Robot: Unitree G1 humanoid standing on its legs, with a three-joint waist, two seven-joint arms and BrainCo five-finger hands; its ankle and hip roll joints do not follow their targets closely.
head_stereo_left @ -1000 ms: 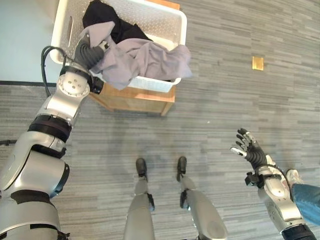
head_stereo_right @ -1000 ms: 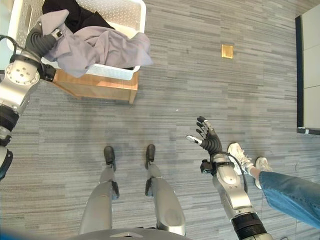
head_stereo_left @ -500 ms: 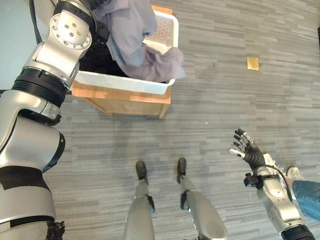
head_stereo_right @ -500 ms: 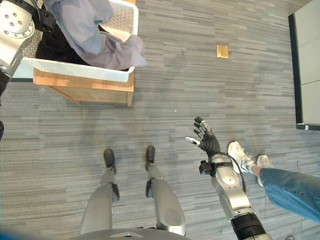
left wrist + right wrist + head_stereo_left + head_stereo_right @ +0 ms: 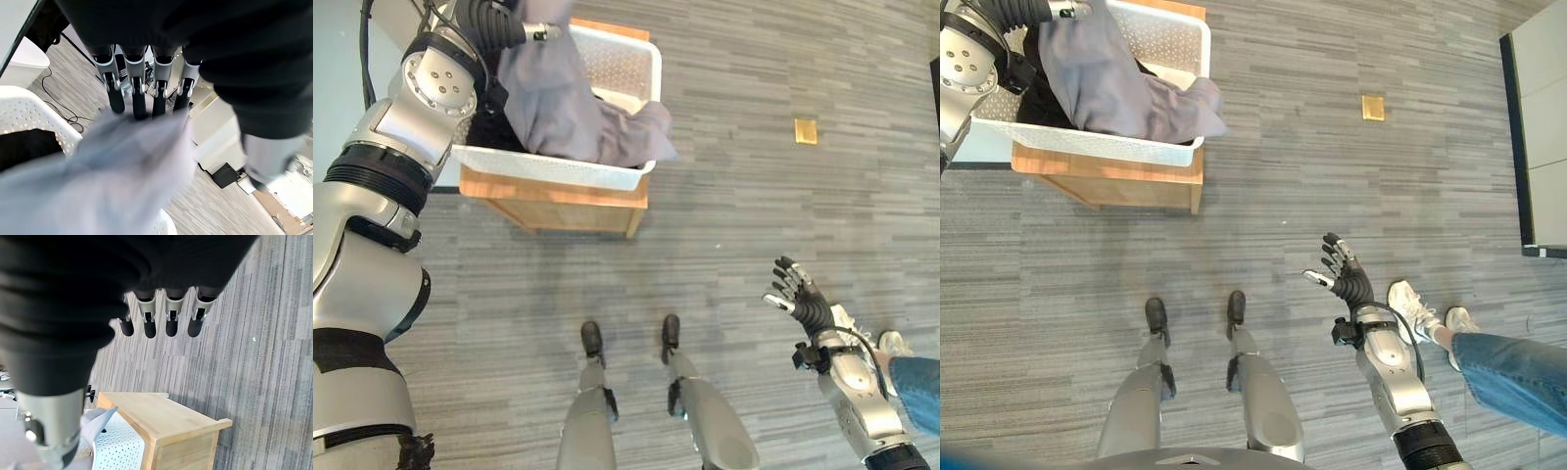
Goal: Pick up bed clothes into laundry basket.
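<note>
quick count: one white laundry basket (image 5: 607, 174), one wooden stand (image 5: 570, 203) under it, two garments – grey one (image 5: 570, 115), black one (image 5: 487, 128). one brass floor plate (image 5: 805, 130).

laundry basket (image 5: 607, 176): white perforated plastic, slight sheen | grey garment (image 5: 563, 113): soft matt cloth, creased | black garment (image 5: 1033, 103): matt dark cloth | stand (image 5: 558, 201): light wood, smooth, visible grain | floor (image 5: 754, 196): grey striped carpet-like planks, matt | left hand (image 5: 504, 24), right hand (image 5: 800, 299): silver metal fingers, dark ribbed rubbery cover
</note>
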